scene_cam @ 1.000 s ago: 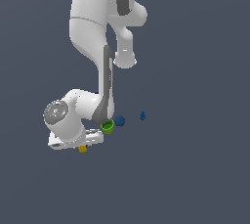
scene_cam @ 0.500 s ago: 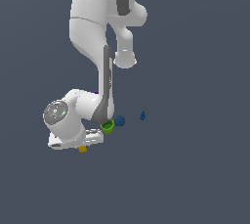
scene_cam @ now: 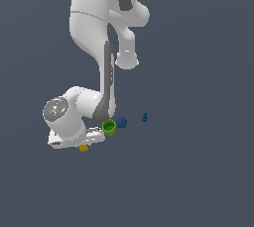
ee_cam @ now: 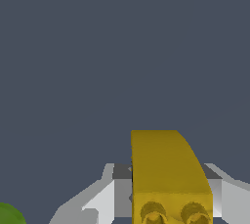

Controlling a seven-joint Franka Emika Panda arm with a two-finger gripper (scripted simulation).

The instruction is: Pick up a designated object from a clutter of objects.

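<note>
the gripper [ee_cam: 168, 196] has its jaws standing on either flank of the yellow block [ee_cam: 166, 169]; whether they press it i cannot tell. the block sits between them, long axis running straight out ahead. beside the jaws lies the green cup [scene_cam: 109, 127], with the dark blue ball [scene_cam: 121, 122] past it.

The glossy white, rounded arm [scene_cam: 94, 28] has smooth bulbous links with dark grey bands at the joints and a dark grey strip down the forearm. One joint ends in a grey, ringed circular cap [scene_cam: 54, 109]. The gripper [ee_cam: 168, 196] has 2 flat white, angular fingers [ee_cam: 105, 201] on a white body.
</note>
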